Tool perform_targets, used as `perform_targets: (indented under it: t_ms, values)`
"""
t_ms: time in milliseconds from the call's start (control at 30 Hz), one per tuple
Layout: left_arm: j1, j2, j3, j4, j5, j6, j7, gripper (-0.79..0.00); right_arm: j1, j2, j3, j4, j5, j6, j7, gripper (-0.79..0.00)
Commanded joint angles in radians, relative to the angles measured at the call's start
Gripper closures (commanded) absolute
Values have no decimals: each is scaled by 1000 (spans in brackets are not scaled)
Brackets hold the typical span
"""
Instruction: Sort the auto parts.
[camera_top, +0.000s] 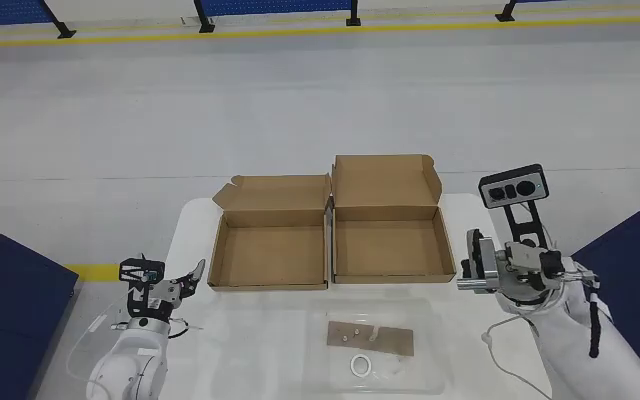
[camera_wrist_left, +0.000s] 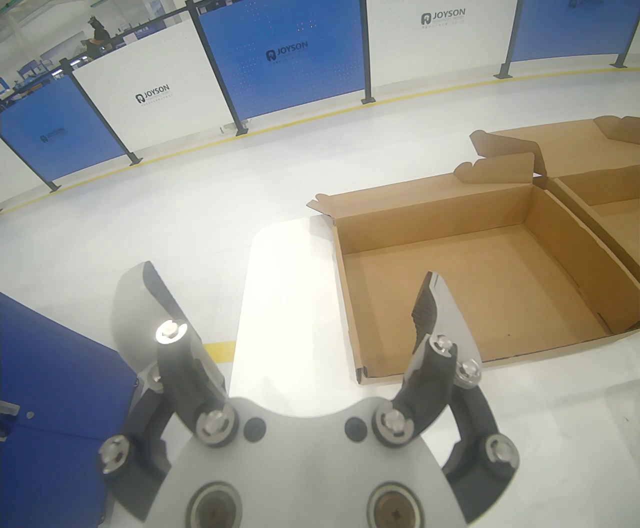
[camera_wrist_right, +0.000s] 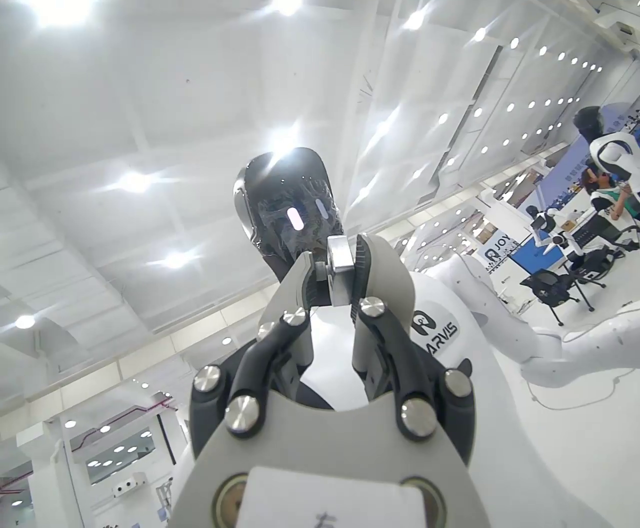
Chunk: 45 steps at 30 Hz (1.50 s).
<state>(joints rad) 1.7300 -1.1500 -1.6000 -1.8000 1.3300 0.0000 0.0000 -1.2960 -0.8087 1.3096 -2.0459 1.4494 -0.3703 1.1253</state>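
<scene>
My right tool (camera_wrist_right: 336, 272) is clamped on a small silvery metal part (camera_wrist_right: 342, 257), held up off the tabletop (camera_top: 250, 340) at its right edge, just beside the right cardboard box (camera_top: 388, 248). My left tool (camera_wrist_left: 289, 285) is spread wide with nothing in it, over the tabletop's left edge near the left cardboard box (camera_top: 268, 256). The boxes sit side by side, touching, lids folded back. Nearer me, between the arms, a brown cardboard strip (camera_top: 370, 336) lies flat with small bits on it I can't make out. A white ring (camera_top: 360, 365) sits just beside it.
</scene>
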Motion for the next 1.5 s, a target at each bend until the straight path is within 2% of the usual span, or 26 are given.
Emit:
perform_targets:
  t_ms: [0, 400, 633, 967, 1200, 1467]
  values:
    - [0, 0, 0, 0, 0, 0, 0, -785, 0, -5, 6, 1, 1, 1, 2, 0]
    - [0, 0, 0, 0, 0, 0, 0, -785, 4, -37, 64, -50, 146, 50, 1, 0]
    - [0, 0, 0, 0, 0, 0, 0, -785, -2, -52, 92, -73, 142, 94, -8, 0]
    - [0, 0, 0, 0, 0, 0, 0, -785, -2, -53, 95, -74, 136, 96, -7, 0]
    - [0, 0, 0, 0, 0, 0, 0, -785, -17, -56, 141, -79, -53, 136, -48, 0]
    - [0, 0, 0, 0, 0, 0, 0, -785, -31, -64, 164, -92, -123, 159, -48, 0]
